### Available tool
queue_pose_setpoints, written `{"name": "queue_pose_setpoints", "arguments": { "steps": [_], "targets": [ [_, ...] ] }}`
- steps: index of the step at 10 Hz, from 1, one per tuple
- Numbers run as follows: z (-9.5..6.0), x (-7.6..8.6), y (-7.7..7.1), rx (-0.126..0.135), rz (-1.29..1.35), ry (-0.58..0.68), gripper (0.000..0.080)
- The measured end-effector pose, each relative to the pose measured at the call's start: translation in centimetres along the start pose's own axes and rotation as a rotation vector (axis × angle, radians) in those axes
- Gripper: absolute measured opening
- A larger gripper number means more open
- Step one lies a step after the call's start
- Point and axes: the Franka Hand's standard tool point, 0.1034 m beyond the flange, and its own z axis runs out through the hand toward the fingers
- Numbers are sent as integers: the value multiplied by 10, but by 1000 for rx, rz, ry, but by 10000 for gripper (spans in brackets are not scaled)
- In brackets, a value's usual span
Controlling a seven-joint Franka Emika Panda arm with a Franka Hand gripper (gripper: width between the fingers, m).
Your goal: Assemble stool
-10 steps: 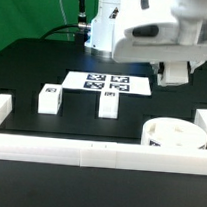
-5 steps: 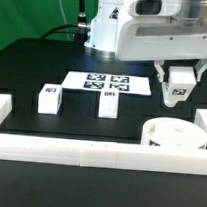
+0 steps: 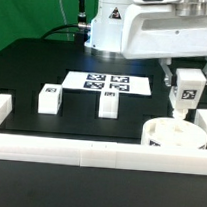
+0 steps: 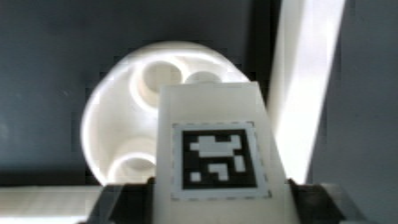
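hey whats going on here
The robot arm's claw holds one tagged white leg just above the round seat, at the exterior view's right, apparently about to fit it into a socket. Two more legs sit on the table near the marker board, untouched.

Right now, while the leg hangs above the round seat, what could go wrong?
1. The leg in the gripper may miss a socket and land on the flat top of the seat; the wrist view hides what lies under it.
2. The seat lies loose beside the border rail, so an off-centre push could slide it.
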Motion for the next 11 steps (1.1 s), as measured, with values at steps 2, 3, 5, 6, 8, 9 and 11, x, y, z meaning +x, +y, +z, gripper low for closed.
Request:
{"name": "queue_pose_setpoints", "arguments": {
  "steps": [2,3,5,6,8,9,11],
  "targets": [
    [-1,7,-3,4,-19,7,337],
    [0,7,-3,4,-19,6,337],
    [2,9,-5,4,-31,5,337],
    [6,17,-11,9,-55,11,337],
    [7,29,-15,13,-72,24,337],
    [9,28,-15,14,-72,22,337],
    [13,28,-13,12,-81,20,337]
  ]
}}
